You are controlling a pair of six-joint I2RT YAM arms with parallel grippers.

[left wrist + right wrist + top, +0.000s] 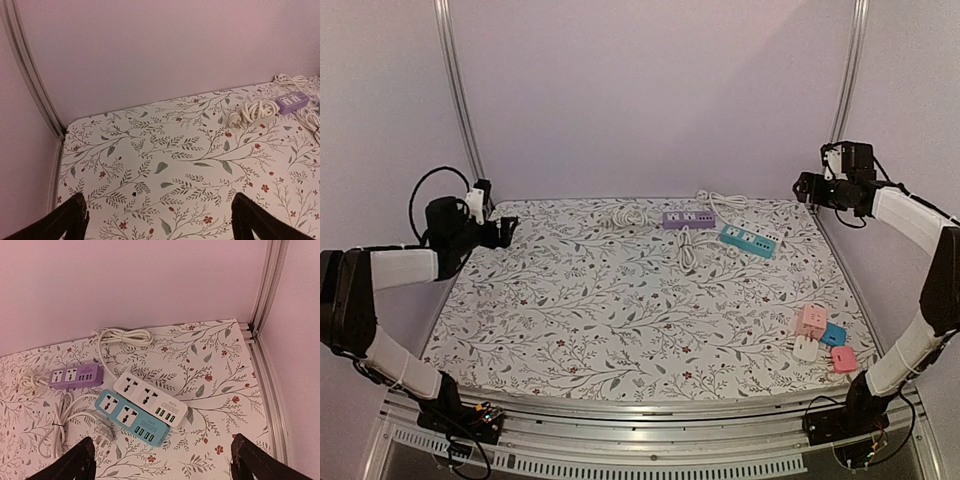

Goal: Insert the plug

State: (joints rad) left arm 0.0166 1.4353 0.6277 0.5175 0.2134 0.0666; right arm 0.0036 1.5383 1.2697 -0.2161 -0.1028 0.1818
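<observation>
Three power strips lie at the back of the table: a purple one [688,219] [76,376], a white one [150,400] and a light blue one [748,241] [131,418] side by side. A white plug [103,435] on its cable rests just left of the blue strip, in no socket. My right gripper [803,188] [162,442] hovers open above the back right corner, nothing between its fingers. My left gripper [505,232] [160,202] hangs open over the back left of the table, also empty. The purple strip [292,101] shows far off in the left wrist view.
Small pink [810,320], blue [833,334], white [805,348] and pink [844,360] plug adapters cluster at the front right. A coiled white cord [252,111] lies left of the purple strip. Another cord bundle [122,335] sits by the back wall. Metal frame posts [455,90] stand at both back corners.
</observation>
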